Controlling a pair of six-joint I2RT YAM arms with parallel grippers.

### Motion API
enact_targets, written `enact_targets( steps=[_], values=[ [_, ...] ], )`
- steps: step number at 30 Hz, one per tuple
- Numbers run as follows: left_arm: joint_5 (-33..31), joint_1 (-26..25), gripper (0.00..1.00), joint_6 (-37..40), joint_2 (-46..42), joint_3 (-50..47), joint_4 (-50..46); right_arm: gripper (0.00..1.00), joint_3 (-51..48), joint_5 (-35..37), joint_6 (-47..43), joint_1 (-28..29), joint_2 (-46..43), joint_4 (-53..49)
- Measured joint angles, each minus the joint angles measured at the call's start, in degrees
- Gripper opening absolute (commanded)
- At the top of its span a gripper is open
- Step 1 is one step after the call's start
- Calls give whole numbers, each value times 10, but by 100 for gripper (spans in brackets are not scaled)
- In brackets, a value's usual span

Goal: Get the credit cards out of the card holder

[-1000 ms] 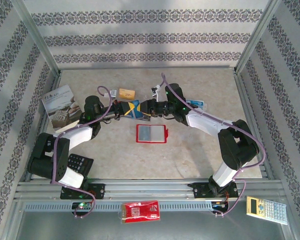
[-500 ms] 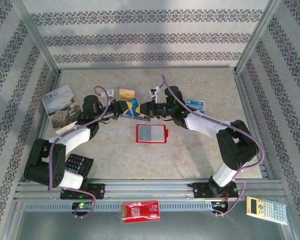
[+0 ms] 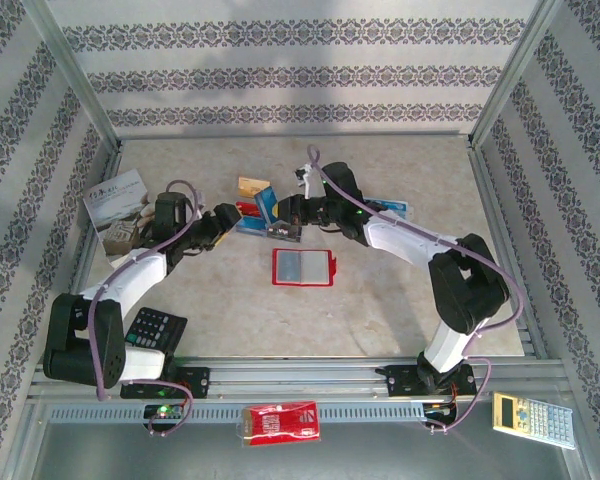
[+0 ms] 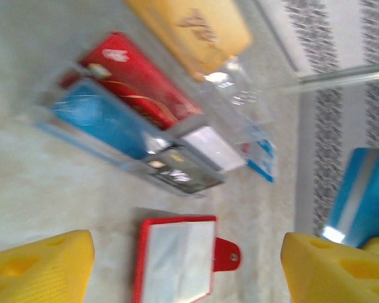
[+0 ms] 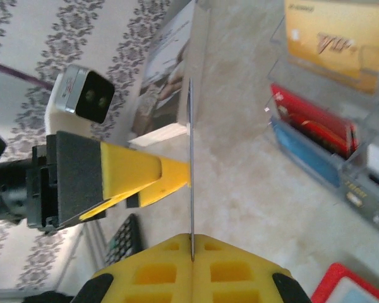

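Right wrist: right gripper [image 5: 191, 246] pinches the blue card [image 4: 363, 189] edge-on; left gripper [image 4: 188, 255] fingers apart.

**Robot test cell in a laboratory.** A pale, stone-patterned counter [image 3: 380, 310] is boxed in by aluminium posts [image 3: 75, 75] and by panels [image 3: 300, 75] papered in a striped floral print. A left arm [image 3: 130, 280] and a right arm [image 3: 420, 245] are bolted to a metal rail [image 3: 300, 375] at the near edge, with purple cables [image 3: 525, 300] running along them. Loose props lie about: a calculator [image 3: 533, 418], a booklet [image 3: 120, 205] and a red packet [image 3: 278, 422].
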Motion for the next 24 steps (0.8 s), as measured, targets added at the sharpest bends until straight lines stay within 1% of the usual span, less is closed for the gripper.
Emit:
enact_targets(
  steps=[5,6,7,11,17,24],
  values=[
    [-40,34,93,40,-4,3,-80,0,73,65,-113,15,35,-84],
    [-45,39,98,47,-5,3,-91,0,85,75,-135,18,42,-96],
    [-51,44,100,54,-7,4,-103,0,99,84,-157,22,50,-111],
    [-64,60,100,76,-20,8,-136,0,160,117,-255,36,90,-164],
    [-68,75,100,92,-30,9,-158,0,246,150,-390,61,149,-239],
    [-67,83,100,98,-30,9,-167,0,328,187,-501,79,214,-307]
  ],
)
